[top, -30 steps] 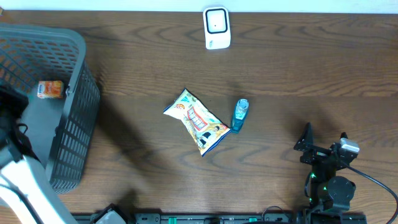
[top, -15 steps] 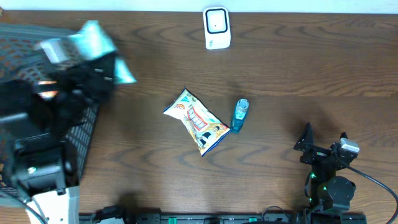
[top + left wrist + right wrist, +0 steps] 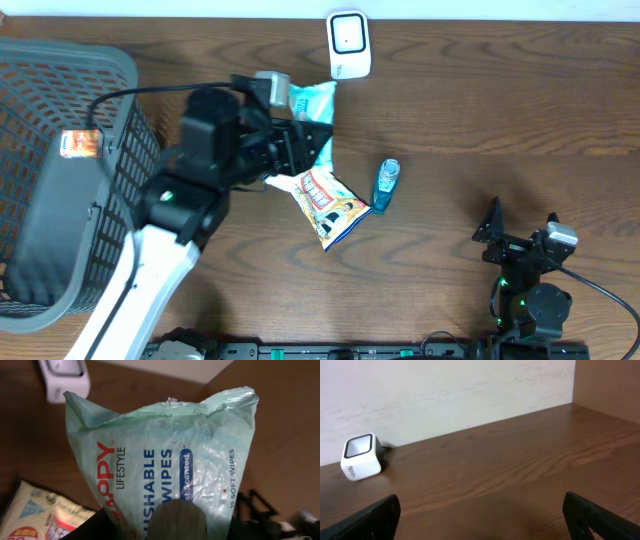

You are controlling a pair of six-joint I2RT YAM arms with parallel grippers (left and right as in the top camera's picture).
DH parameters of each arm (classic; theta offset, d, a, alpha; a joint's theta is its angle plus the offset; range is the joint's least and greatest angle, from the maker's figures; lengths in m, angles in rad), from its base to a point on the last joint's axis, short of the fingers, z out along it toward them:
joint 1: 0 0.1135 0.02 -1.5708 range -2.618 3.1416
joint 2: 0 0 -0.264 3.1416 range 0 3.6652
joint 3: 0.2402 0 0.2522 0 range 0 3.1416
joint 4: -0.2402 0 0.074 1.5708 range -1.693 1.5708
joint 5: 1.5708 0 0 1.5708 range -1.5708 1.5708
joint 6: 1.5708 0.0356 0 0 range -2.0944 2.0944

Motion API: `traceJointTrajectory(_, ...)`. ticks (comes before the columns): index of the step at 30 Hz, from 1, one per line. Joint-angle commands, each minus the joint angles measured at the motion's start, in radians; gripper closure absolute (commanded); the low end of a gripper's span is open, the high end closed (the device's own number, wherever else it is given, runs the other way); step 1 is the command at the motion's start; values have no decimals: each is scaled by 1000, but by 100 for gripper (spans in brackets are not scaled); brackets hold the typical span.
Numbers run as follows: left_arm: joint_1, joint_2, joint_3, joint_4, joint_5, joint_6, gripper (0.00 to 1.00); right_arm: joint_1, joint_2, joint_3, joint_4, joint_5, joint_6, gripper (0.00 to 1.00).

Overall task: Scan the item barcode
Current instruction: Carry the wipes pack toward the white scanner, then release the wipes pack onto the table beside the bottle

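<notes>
Left pincer (image 3: 303, 136) part-closed on pale green wipes pack (image 3: 313, 98), upper centre of overhead, just lower-left of white scanner (image 3: 349, 45). Wrist view: pack fills frame, lower end hidden behind fingers, print cut off, barcode face cannot tell. Snack bag (image 3: 325, 198) partly under arm. Right pincer (image 3: 520, 228) spread wide, holding nothing, lower right over bench (image 3: 480, 110).

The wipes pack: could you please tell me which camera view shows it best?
The left wrist view: the wipes pack fills the frame and its printing is readable. The overhead view shows only a small pale green part of it near the scanner. The right wrist view does not show it.
</notes>
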Motion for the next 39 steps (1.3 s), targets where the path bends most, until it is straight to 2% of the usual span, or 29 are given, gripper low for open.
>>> traceJointTrajectory(1,-15,76,21,5,-72,28,48,-5,-5,-1,-3,2,-7,1)
traceJointTrajectory(6,-26,218,21,14,-83,23,48,-5,-5,-1,-3,2,-7,1)
traceJointTrajectory(11,-31,412,21,102,-82,-47,48,-5,-5,-1,-3,2,-7,1)
traceJointTrajectory(19,-69,552,21,164,-84,-52,48,-5,-5,-1,-3,2,-7,1)
traceJointTrajectory(26,-97,584,21,164,-161,-51,47,-5,-5,-1,-3,2,-8,1)
traceJointTrajectory(31,-101,581,21,171,-165,-52,39,-5,-5,-1,-3,2,-7,1)
traceJointTrajectory(39,-100,517,22,155,-158,-50,37,-5,-5,-1,-3,2,-8,1)
